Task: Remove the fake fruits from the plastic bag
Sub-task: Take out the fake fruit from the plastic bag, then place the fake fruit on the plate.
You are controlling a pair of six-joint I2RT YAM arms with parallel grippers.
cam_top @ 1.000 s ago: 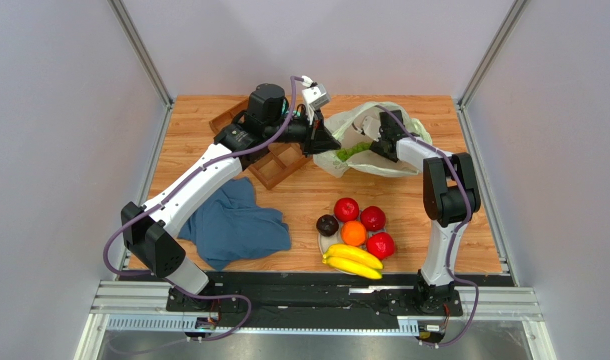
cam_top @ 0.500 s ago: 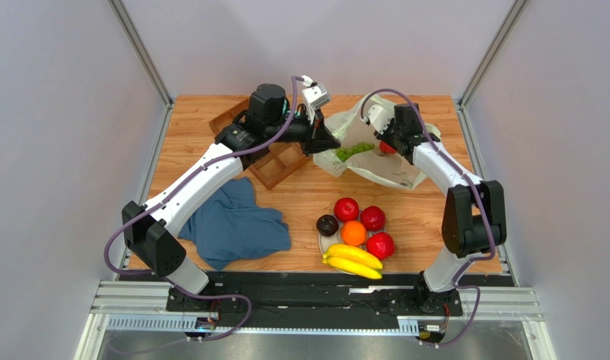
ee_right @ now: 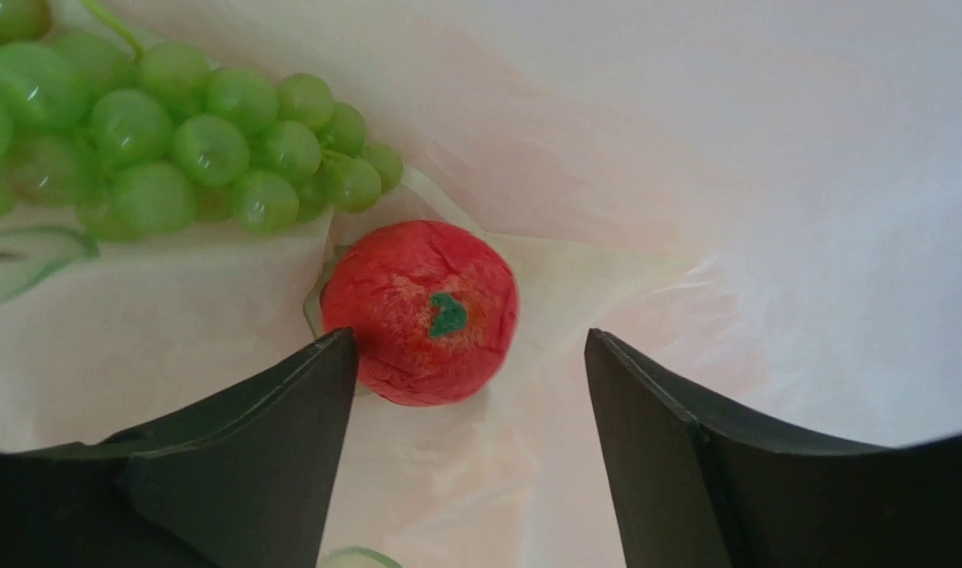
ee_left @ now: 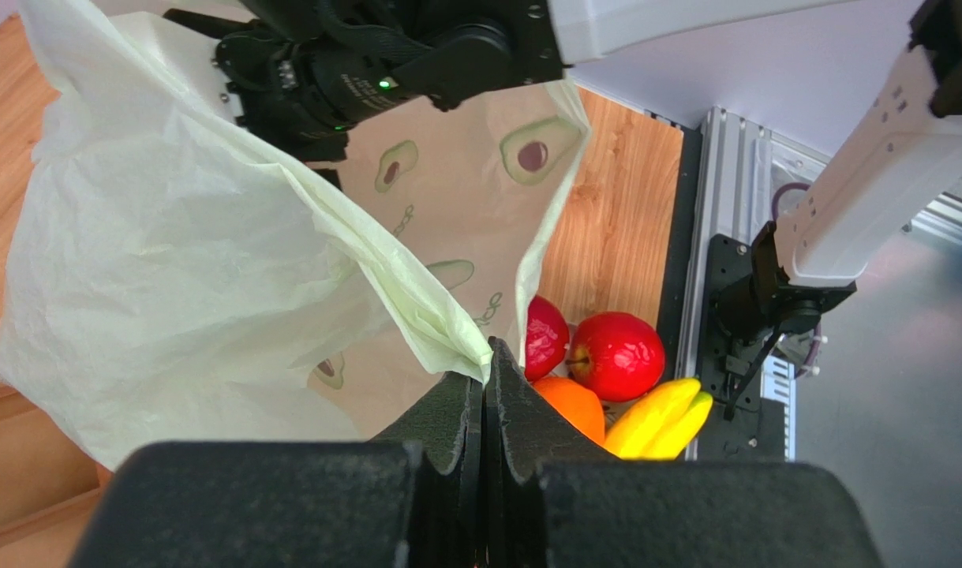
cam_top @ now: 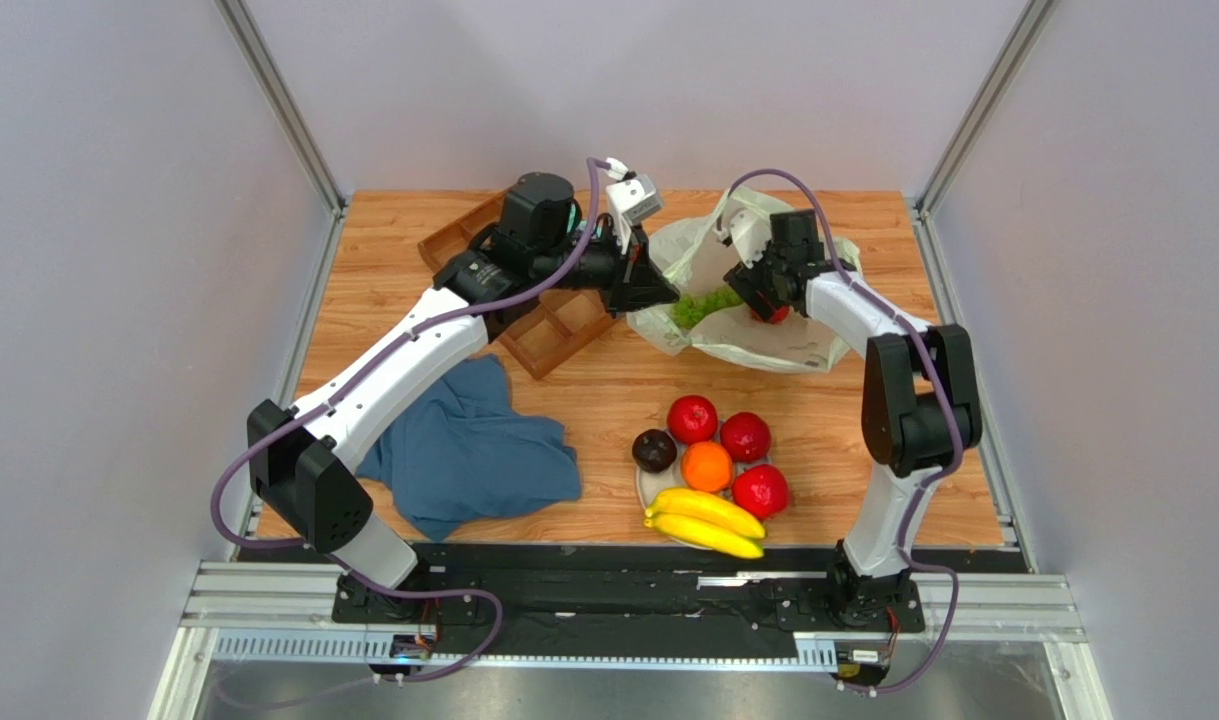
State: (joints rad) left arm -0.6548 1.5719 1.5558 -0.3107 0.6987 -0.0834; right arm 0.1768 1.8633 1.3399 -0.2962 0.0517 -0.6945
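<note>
The plastic bag (cam_top: 781, 348) lies at the back right, its mouth held up by my left gripper (cam_top: 644, 287), which is shut on the rim (ee_left: 456, 331). My right gripper (cam_top: 761, 294) reaches into the bag and stands open (ee_right: 468, 337). A rough red fruit (ee_right: 424, 310) lies just past its fingertips, close to the left finger (ee_right: 290, 402), not between the jaws. A green grape bunch (ee_right: 177, 142) lies beside it in the bag (cam_top: 702, 308). Outside the bag sit three red apples (cam_top: 692, 417), a dark one (cam_top: 654, 449), an orange (cam_top: 705, 467) and bananas (cam_top: 705, 524).
A wooden compartment tray (cam_top: 552, 333) sits under my left arm at the back. A dark blue cloth (cam_top: 473, 450) lies crumpled at the front left. The fruit pile rests on a small pale plate (cam_top: 650, 486) near the front edge.
My right arm moved slightly out to the right, shifting the bag's rim, then came back a little in the bag mouth over the red fruit. The left gripper kept its hold on the rim.
</note>
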